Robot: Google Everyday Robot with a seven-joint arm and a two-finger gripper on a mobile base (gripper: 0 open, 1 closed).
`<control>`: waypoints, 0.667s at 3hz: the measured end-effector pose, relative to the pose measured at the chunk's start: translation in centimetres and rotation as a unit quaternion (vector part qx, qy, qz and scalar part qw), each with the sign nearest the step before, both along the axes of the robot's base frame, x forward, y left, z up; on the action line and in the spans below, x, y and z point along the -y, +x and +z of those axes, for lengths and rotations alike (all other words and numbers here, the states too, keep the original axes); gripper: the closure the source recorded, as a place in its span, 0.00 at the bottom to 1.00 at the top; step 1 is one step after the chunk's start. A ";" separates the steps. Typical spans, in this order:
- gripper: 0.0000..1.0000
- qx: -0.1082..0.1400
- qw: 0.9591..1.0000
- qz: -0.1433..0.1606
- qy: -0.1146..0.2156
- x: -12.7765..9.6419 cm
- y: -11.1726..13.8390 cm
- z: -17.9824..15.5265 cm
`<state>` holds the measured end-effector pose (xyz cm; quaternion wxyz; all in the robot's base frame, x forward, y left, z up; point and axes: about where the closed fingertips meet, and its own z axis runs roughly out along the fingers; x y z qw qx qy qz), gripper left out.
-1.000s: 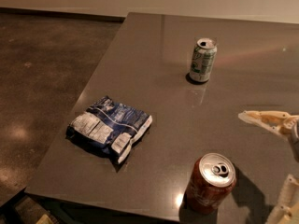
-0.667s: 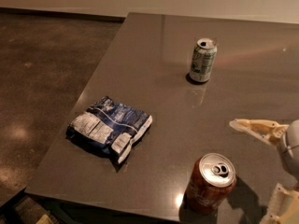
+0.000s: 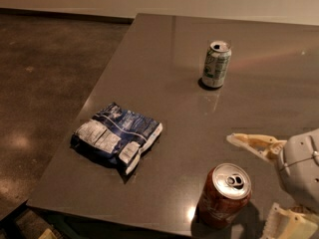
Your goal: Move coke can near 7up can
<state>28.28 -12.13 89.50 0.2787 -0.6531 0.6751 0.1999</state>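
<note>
Two cans are set upright on the dark grey tabletop [image 3: 164, 73], the red coke can [image 3: 224, 195] at lower right, the green-and-white 7up can [image 3: 217, 63] well apart at upper right, with the cream claw [image 3: 253, 177] spread wide just beside the red one.

High view down over table [image 3: 164, 59], claw [image 3: 255, 180] lower right

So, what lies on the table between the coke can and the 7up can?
Only bare table from coke can to 7up can, in the camera view. The open end effector sits beside the coke can, one finger near that stretch.
</note>
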 end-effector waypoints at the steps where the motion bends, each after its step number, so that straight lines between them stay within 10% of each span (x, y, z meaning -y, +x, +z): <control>1: 0.18 -0.003 1.000 0.009 0.009 -1.6 0.1 0.2; 2: 0.41 -0.010 1.000 0.012 0.012 -2.4 0.1 0.2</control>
